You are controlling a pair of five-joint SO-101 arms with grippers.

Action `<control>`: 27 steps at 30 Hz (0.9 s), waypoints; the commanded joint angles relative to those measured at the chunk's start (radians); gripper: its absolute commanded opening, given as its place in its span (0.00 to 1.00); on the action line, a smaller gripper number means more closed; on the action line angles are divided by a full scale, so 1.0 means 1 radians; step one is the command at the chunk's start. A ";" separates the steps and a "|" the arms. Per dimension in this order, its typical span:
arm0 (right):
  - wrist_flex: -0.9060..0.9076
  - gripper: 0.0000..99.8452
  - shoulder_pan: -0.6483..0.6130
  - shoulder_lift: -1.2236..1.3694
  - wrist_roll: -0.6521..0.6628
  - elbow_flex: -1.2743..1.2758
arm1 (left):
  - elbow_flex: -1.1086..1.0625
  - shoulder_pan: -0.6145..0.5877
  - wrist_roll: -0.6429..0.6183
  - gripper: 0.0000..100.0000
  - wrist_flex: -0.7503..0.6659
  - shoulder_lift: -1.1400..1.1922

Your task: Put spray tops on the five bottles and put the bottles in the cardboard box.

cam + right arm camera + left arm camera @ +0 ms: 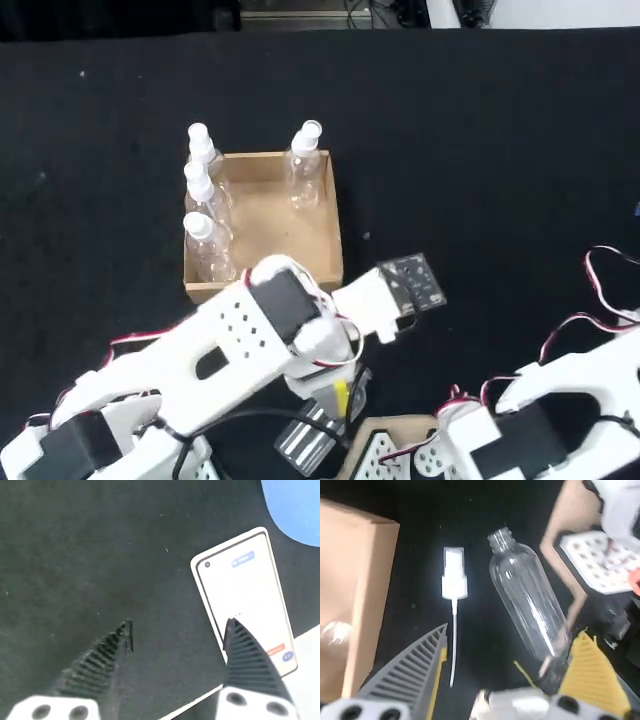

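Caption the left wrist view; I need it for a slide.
Open left pincer over a capless bottle and loose spray top lying beside the cardboard box.

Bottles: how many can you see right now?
5. Four capped bottles stand in the box: three along one wall, one in the opposite far corner. The fifth bottle, uncapped, lies on the table beside a loose top.
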State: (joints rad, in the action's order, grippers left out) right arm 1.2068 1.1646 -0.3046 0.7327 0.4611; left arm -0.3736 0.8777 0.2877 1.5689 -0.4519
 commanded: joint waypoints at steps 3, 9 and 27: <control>-0.005 0.25 0.041 0.022 0.006 -0.087 | -0.248 0.019 -0.098 0.35 -0.336 -0.005; -0.052 0.25 0.035 0.059 -0.002 -0.087 | -0.352 0.021 -0.112 0.35 -0.359 -0.005; -0.051 0.25 0.026 0.076 -0.002 -0.087 | -0.680 0.189 -0.104 0.35 -0.621 -0.008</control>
State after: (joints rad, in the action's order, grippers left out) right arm 1.1761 1.1830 -0.2279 0.7327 0.4396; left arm -1.0334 1.0556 0.1803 0.9659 -0.4519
